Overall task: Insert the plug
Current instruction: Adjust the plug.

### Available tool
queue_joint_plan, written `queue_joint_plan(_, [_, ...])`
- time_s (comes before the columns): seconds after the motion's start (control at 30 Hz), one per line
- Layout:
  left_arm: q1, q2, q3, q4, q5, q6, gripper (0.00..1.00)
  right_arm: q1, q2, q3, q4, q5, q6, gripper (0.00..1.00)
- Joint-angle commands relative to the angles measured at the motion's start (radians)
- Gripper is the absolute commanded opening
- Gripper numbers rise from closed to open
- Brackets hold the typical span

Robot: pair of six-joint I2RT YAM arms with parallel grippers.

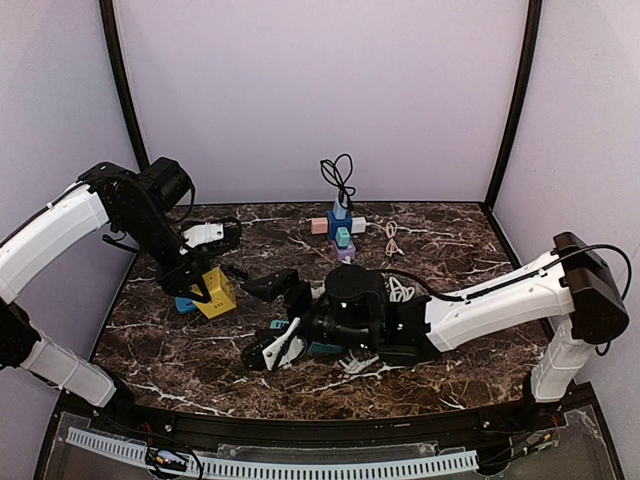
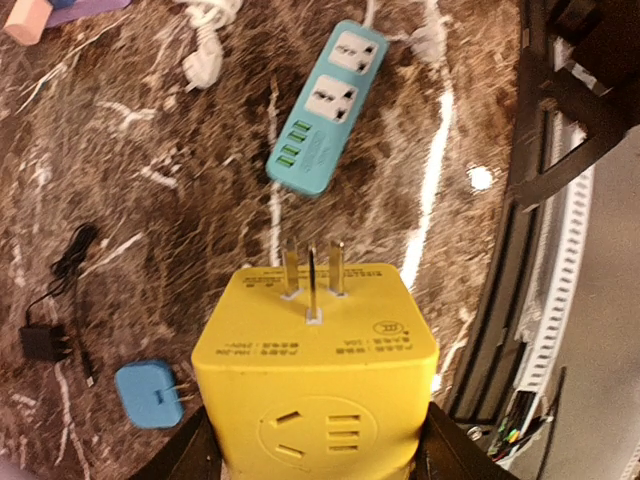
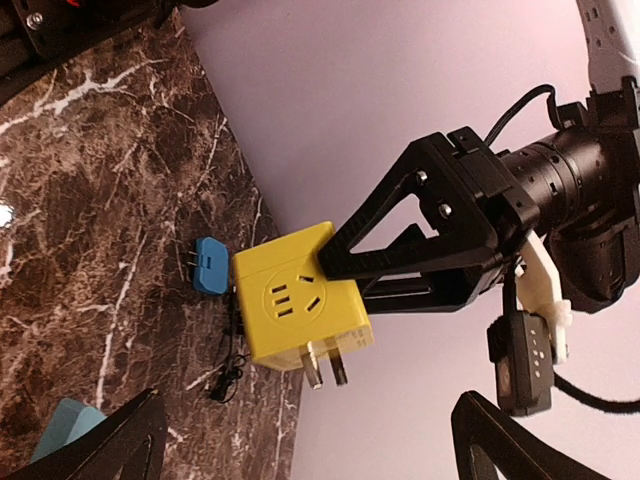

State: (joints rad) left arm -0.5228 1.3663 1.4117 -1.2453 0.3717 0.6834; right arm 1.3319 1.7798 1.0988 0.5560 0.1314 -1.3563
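Observation:
My left gripper (image 1: 204, 283) is shut on a yellow cube plug adapter (image 1: 217, 293) and holds it above the table at the left. In the left wrist view the cube (image 2: 315, 370) fills the lower middle between the left gripper (image 2: 315, 445) fingers, its three prongs (image 2: 311, 272) pointing toward a teal power strip (image 2: 325, 108) lying flat farther on. The right wrist view shows the cube (image 3: 292, 302) in the air. My right gripper (image 1: 266, 318) is open wide and empty over the teal strip (image 1: 322, 348), which is mostly hidden under it. The right gripper (image 3: 300, 450) fingers frame the lower edge.
A small blue plug (image 1: 186, 304) lies beside the cube, also in the left wrist view (image 2: 150, 394). A black charger with cord (image 2: 45, 340) lies near it. Coloured adapter blocks with a black cable (image 1: 340, 225) and white cables (image 1: 393, 240) sit at the back. The front table edge (image 2: 540, 200) is close.

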Motion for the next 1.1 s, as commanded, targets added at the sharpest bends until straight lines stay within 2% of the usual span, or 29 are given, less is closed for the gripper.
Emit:
queue_joint_plan(0.0, [-0.026, -0.038, 0.025, 0.043, -0.291, 0.006, 0.01, -0.054, -0.167, -0.057, -0.119, -0.163, 0.306, 0.99])
queue_joint_plan(0.03, [-0.045, -0.037, 0.025, 0.048, -0.394, 0.014, 0.01, -0.074, -0.194, -0.064, -0.14, -0.188, 0.385, 0.99])
queue_joint_plan(0.2, [-0.155, -0.058, 0.034, 0.038, -0.649, 0.123, 0.01, -0.154, -0.284, -0.115, -0.15, -0.242, 0.641, 0.99])
queue_joint_plan(0.3, [-0.253, -0.101, 0.01, 0.056, -0.769, 0.216, 0.01, -0.183, -0.306, -0.148, -0.113, -0.238, 0.717, 0.99])
queue_joint_plan(0.4, [-0.324, -0.136, -0.046, 0.123, -0.95, 0.377, 0.01, -0.207, -0.313, -0.172, -0.073, -0.219, 0.777, 0.99])
queue_joint_plan(0.57, [-0.393, -0.151, -0.069, 0.268, -1.066, 0.529, 0.01, -0.239, -0.307, -0.152, -0.057, -0.113, 0.925, 0.99])
queue_joint_plan(0.7, [-0.45, -0.174, -0.1, 0.396, -1.12, 0.647, 0.01, -0.261, -0.304, -0.046, -0.223, -0.078, 1.069, 0.99])
queue_joint_plan(0.77, [-0.479, -0.225, -0.21, 0.559, -1.146, 0.802, 0.01, -0.274, -0.29, 0.035, -0.334, -0.059, 1.159, 0.99])
queue_joint_plan(0.8, [-0.496, -0.25, -0.258, 0.749, -1.146, 0.961, 0.01, -0.28, -0.281, 0.072, -0.385, -0.051, 1.207, 0.99])
queue_joint_plan(0.83, [-0.5, -0.314, -0.387, 0.859, -1.115, 1.182, 0.01, -0.285, -0.274, 0.1, -0.42, -0.052, 1.245, 0.99])
queue_joint_plan(0.87, [-0.505, -0.345, -0.455, 1.118, -1.085, 1.295, 0.01, -0.286, -0.268, 0.118, -0.439, -0.058, 1.278, 0.99])
queue_joint_plan(0.9, [-0.506, -0.401, -0.596, 1.261, -0.997, 1.52, 0.01, -0.286, -0.26, 0.13, -0.444, -0.066, 1.303, 0.99])
queue_joint_plan(0.93, [-0.506, -0.434, -0.653, 1.444, -0.959, 1.606, 0.01, -0.286, -0.253, 0.138, -0.446, -0.074, 1.335, 0.99])
queue_joint_plan(0.97, [-0.508, -0.442, -0.727, 1.504, -0.9, 1.713, 0.01, -0.286, -0.243, 0.149, -0.452, -0.079, 1.353, 0.98])
queue_joint_plan(1.0, [-0.515, -0.448, -0.755, 1.595, -0.881, 1.747, 0.01, -0.286, -0.23, 0.163, -0.463, -0.086, 1.382, 0.97])
queue_joint_plan(1.07, [-0.519, -0.446, -0.797, 1.652, -0.861, 1.778, 0.01, -0.283, -0.199, 0.194, -0.494, -0.107, 1.421, 0.94])
